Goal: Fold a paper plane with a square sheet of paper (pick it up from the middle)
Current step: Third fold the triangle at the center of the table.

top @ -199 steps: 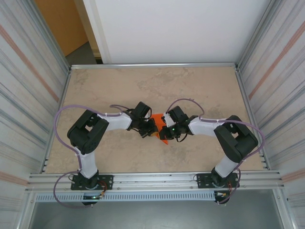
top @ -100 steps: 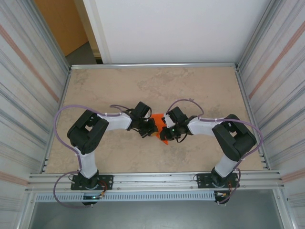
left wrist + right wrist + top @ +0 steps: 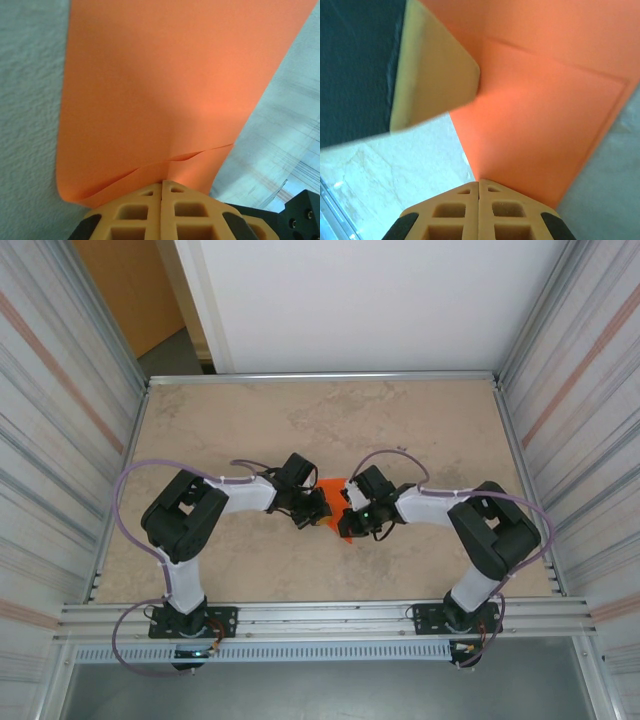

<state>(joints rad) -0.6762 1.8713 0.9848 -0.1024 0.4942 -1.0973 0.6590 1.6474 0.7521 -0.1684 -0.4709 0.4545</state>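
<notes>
The square sheet of paper (image 3: 332, 487) is bright orange and folded into creased layers, lying between the two arms at the table's middle. My left gripper (image 3: 319, 510) is shut on its left side. In the left wrist view the paper (image 3: 160, 85) rises from the closed tips of the left gripper (image 3: 161, 182), with a layered edge just above them. My right gripper (image 3: 346, 521) is shut on the other side. In the right wrist view the paper (image 3: 540, 125) fans out from the closed tips of the right gripper (image 3: 479, 181), and a finger of the left gripper (image 3: 432, 75) touches it at the upper left.
The beige stone-patterned table (image 3: 300, 420) stretches behind the grippers. Ribbed metal walls (image 3: 60, 440) close in both sides, and an aluminium rail (image 3: 330, 615) runs along the near edge by the arm bases.
The right gripper has barely moved, and about as much orange paper shows between the two grippers. The left arm has held still.
</notes>
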